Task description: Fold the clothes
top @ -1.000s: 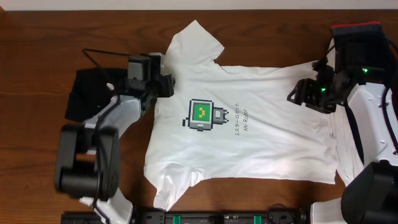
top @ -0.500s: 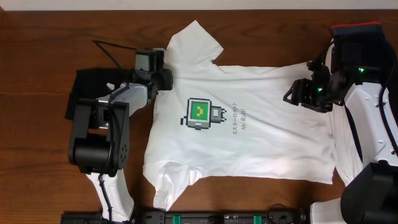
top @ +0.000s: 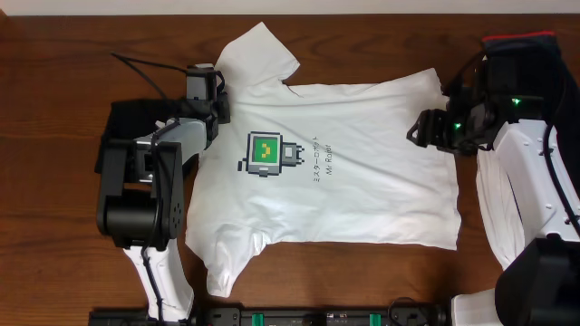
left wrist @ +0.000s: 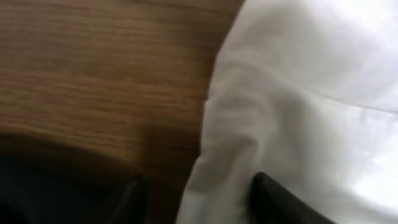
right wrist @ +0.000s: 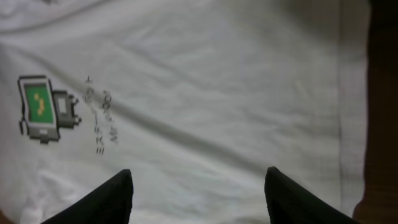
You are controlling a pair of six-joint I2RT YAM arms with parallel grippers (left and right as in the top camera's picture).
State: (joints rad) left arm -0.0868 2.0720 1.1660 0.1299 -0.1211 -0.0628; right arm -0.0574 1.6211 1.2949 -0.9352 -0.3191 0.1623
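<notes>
T-shirt: the white T-shirt (top: 362,199) lies spread flat on the wooden table (top: 54,54), print (top: 265,154) face up. The neck end is toward the left arm, the hem toward the right arm, and a sleeve points off at each long side.
Handling: thin knit, light and limp, by my judgement. It will sag, drag and wrinkle rather than hold a shape, and it should slide easily on the smooth wood.
Where to hold: at edges and corners — shoulder seam, sleeve root, hem corners. Two-point pinches should keep a fold line straight.
Left gripper (top: 217,95): at the shoulder edge beside the upper sleeve. In the wrist view its fingers (left wrist: 134,202) stand apart with the rumpled shirt edge between them. They are not pinching the cloth.
Right gripper (top: 421,129): over the hem end. Its fingers (right wrist: 115,199) are spread wide above smooth cloth and hold nothing. Contact with the fabric is not clear.
Around: a dark garment (top: 118,136) lies under the left arm, a dark red-edged piece (top: 521,50) sits at the far right corner, and more white cloth (top: 494,208) lies beneath the right arm — all beside the shirt.
</notes>
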